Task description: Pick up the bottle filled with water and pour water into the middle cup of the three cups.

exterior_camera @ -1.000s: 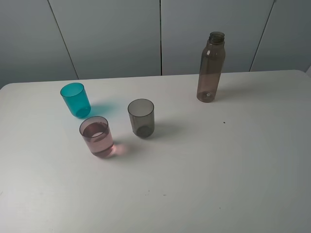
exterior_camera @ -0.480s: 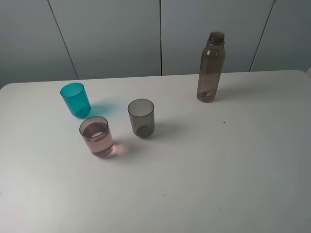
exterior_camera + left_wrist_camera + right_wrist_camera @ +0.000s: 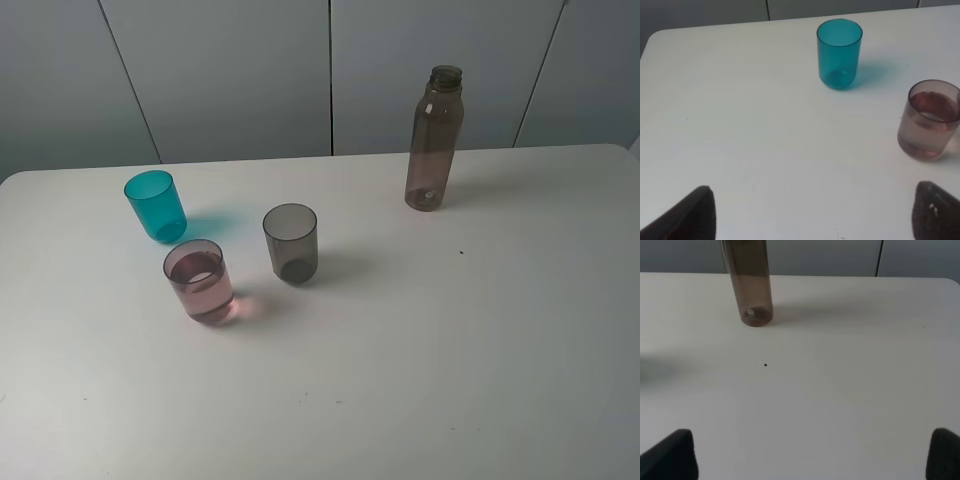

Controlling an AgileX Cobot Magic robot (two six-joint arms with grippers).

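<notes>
The smoky brown-grey bottle stands upright and uncapped at the back right of the table; its lower part also shows in the right wrist view. The three cups stand at the left: teal, pink and smoky grey. The pink cup holds clear water and also shows in the left wrist view, next to the teal cup. My left gripper is open and empty, short of these cups. My right gripper is open and empty, well short of the bottle. Neither gripper shows in the exterior high view.
The white table has a rounded far edge and grey wall panels behind it. A small dark speck lies on the table in front of the bottle.
</notes>
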